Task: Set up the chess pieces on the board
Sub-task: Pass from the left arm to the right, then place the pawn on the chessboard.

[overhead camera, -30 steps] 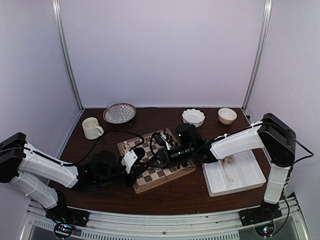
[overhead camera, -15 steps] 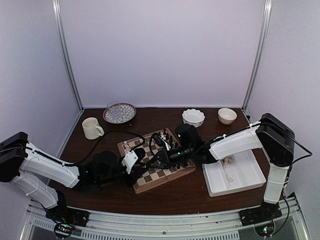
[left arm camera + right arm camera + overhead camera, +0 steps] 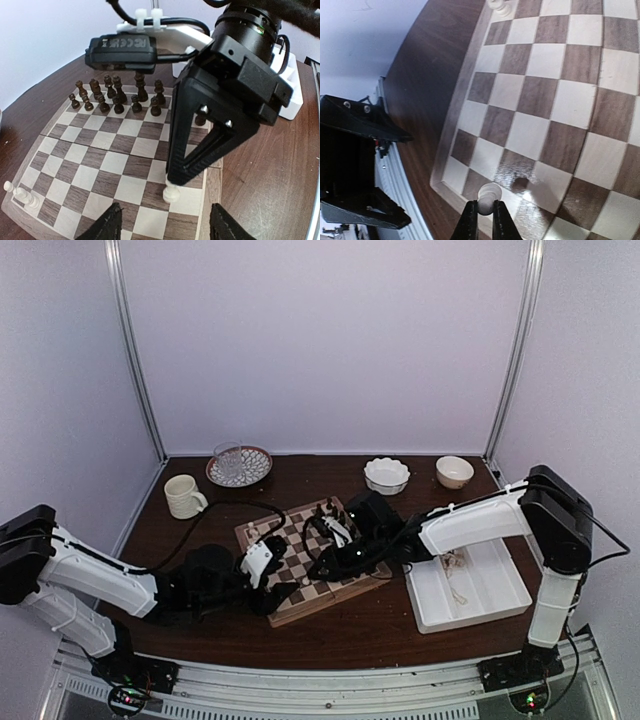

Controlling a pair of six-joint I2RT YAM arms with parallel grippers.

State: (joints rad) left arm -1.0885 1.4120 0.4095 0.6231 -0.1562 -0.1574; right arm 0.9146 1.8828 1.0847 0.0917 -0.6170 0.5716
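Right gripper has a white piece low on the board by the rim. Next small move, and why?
Probably open the right gripper and release. Its jaws are shut on the cream-white piece, which stands upright and looks seated on a light square beside the rim of the board. I can't confirm contact, so ease down slightly first if unsure.

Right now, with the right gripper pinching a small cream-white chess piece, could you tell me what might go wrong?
The right gripper pinches the small cream-white chess piece near its top, at an edge square of the square wooden chessboard; released tilted, it may topple off the rim.
The open left gripper sits right beside it, so the arms could bump.
The right wrist hangs close above the tiny dark brown pieces; a careless retreat might knock them.
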